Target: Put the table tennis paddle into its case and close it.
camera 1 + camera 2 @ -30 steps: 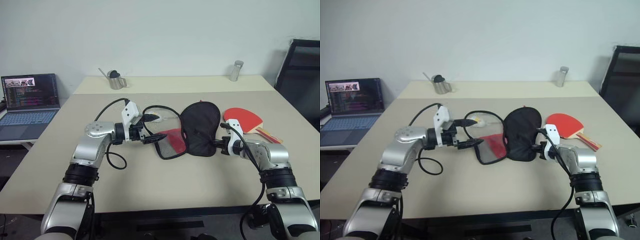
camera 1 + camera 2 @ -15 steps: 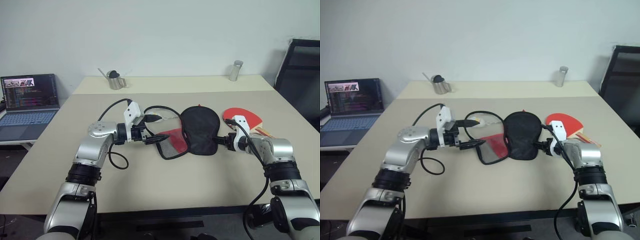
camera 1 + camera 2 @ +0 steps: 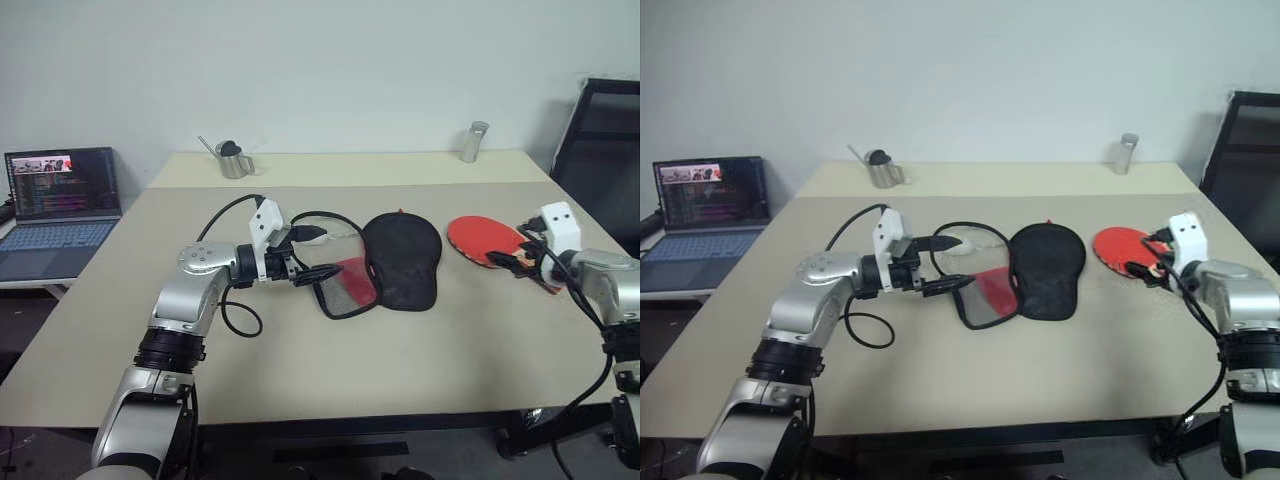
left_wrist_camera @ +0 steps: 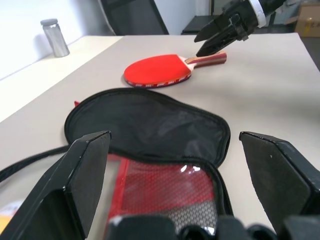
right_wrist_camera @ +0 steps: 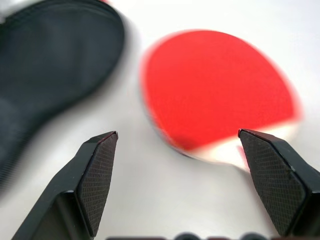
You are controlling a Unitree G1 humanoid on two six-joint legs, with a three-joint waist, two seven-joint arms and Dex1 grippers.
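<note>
Right, head views: the case [image 3: 385, 268] lay unzipped mid-table, black half flat, red mesh half folded out toward the left gripper [image 3: 312, 270], which hovered at that flap with its jaws wide, nothing held. The table tennis paddle [image 3: 482, 239] lay flat to the right of the case, apart from it, handle pointing toward the right edge of the table [image 3: 350, 370]. The right gripper [image 3: 519, 259] sat over the handle end, spread wide, empty.

Left wrist view: both fingers [image 4: 82, 172] stood far apart, framing the open case [image 4: 150, 130]; the paddle [image 4: 160, 70] lay beyond it, with the right gripper [image 4: 215, 40] just above the handle.

Right wrist view: the 2 pads [image 5: 97, 170] were wide, the paddle's red face [image 5: 220, 87] between them, the case's black half [image 5: 50, 60] off to one side.

My read: step in hand was picking up the paddle, with case open and insertion not started. Next move needs the right gripper to drop onto the handle and close, then slide the blade in.
</note>
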